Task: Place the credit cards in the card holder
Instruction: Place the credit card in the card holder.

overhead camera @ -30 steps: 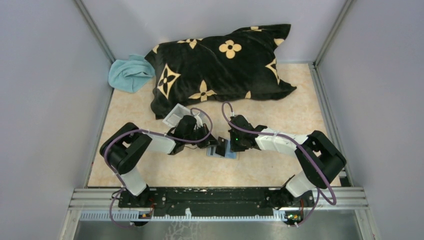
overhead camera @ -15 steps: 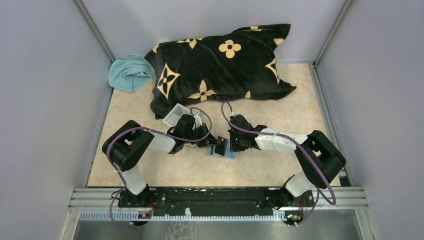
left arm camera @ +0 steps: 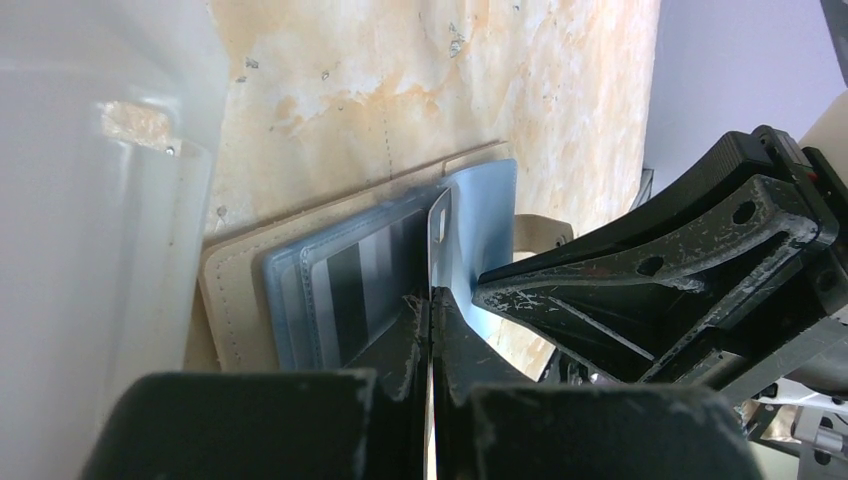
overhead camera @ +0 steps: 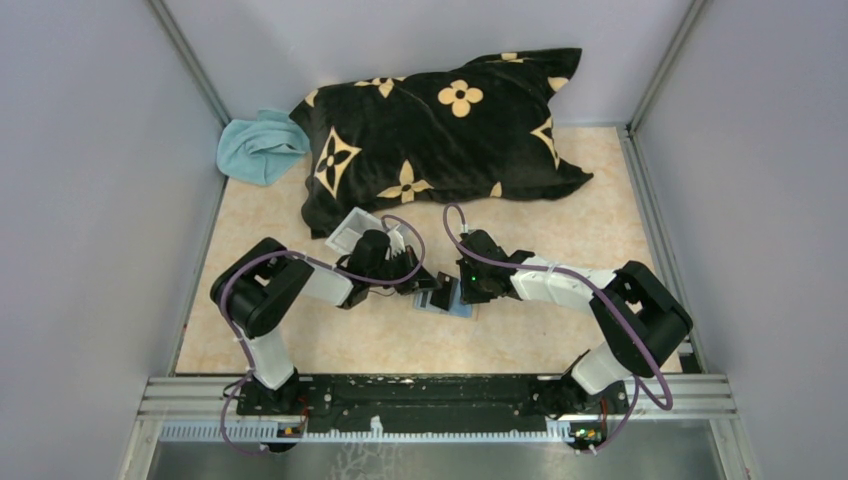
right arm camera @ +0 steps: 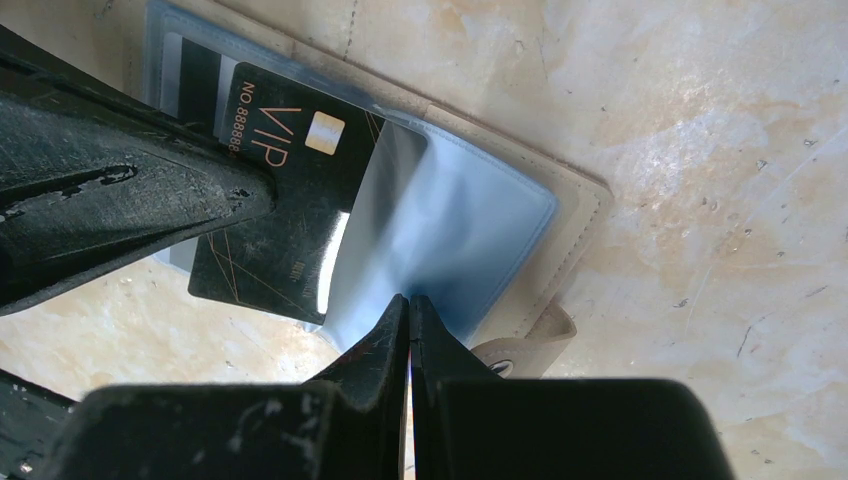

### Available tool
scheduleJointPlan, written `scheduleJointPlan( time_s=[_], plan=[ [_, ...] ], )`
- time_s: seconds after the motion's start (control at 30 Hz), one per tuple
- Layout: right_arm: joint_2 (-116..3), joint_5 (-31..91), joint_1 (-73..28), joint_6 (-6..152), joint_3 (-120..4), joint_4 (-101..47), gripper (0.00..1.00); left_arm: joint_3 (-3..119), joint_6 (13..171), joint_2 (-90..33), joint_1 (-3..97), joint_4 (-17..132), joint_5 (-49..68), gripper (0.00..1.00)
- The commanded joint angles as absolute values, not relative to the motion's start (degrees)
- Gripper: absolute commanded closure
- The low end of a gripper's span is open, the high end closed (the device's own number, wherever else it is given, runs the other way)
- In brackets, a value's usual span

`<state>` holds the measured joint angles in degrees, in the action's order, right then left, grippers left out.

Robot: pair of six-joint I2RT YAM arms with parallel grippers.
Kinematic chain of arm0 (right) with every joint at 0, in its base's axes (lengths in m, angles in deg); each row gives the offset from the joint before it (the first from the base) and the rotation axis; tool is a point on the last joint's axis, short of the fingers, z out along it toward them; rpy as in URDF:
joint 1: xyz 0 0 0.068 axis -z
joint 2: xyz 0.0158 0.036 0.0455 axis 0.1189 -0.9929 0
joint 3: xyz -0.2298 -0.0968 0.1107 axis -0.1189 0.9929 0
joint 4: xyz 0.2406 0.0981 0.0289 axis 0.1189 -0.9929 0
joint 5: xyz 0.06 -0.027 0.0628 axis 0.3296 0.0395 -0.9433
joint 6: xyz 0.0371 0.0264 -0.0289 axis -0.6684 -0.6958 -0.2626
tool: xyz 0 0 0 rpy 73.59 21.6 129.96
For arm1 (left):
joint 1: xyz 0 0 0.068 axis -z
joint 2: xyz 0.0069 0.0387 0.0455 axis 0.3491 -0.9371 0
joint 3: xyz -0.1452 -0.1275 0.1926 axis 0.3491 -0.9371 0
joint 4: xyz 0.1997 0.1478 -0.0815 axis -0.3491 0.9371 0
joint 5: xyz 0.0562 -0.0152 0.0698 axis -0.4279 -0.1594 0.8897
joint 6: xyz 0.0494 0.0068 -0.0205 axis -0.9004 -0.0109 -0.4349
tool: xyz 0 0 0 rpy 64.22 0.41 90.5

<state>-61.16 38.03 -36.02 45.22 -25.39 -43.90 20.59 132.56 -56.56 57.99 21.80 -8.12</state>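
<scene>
A black pillow [overhead camera: 440,140] with gold flower motifs lies across the far part of the marbled beige table [overhead camera: 590,230]. A crumpled light blue cloth [overhead camera: 258,148] lies just beside its left end. A clear shallow tray [overhead camera: 350,232] sits by the pillow's near left corner.

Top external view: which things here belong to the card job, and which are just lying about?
Job: black VIP card, in the shut left gripper; tan card holder, open; its blue pocket sleeve, pinched by the shut right gripper.
Lying about: black flower-print pillow; light blue cloth; clear tray.
</scene>
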Motion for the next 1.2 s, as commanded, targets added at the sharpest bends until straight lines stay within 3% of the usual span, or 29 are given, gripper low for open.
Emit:
scheduleJointPlan(
  time_s=[0.0,0.3,1.17],
  plan=[
    [-64.24,41.54,-35.71,47.17,-23.08,-45.81,1.00,18.86,133.08,-57.68,57.61,17.41,-5.45,1.00],
    [-64.46,41.82,-35.72,47.13,-23.39,-45.97,1.00,15.45,135.42,-57.19,59.11,14.77,-4.62,1.00],
    [-60.19,46.34,-35.72,47.69,-26.99,-50.95,0.98,22.49,132.66,-59.82,66.96,27.68,-1.02,0.99]
  ],
)
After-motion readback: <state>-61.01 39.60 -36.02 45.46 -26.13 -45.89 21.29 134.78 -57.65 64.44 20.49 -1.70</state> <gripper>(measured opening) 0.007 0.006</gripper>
